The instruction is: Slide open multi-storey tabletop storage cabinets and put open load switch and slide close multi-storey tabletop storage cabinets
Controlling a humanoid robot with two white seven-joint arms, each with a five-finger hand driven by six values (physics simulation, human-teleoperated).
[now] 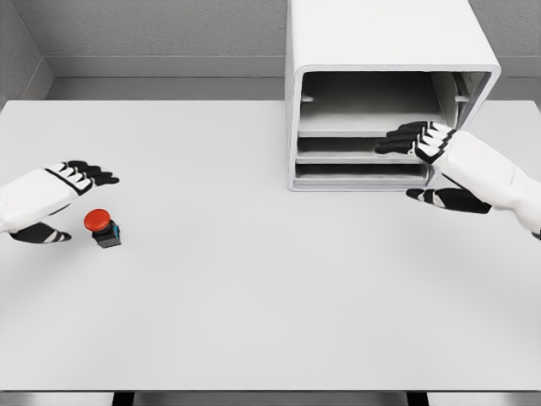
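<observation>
Right hand of my robot was up at the front of the white cabinet, fingers stretched out flat over the trays and the thumb hanging low. It held nothing. I think I had it there to hook a tray and pull it out, since the switch needs a place to go inside. I could not tell if the fingers were touching the tray or just close to it.

Left hand was far away on the other side of the surface, with its fingers and thumb spread wide and nothing in it. The little switch, with its red button on top and dark box below, sat on the surface just beside that hand. I guess I kept the left hand there so it was ready to grab the switch.
</observation>
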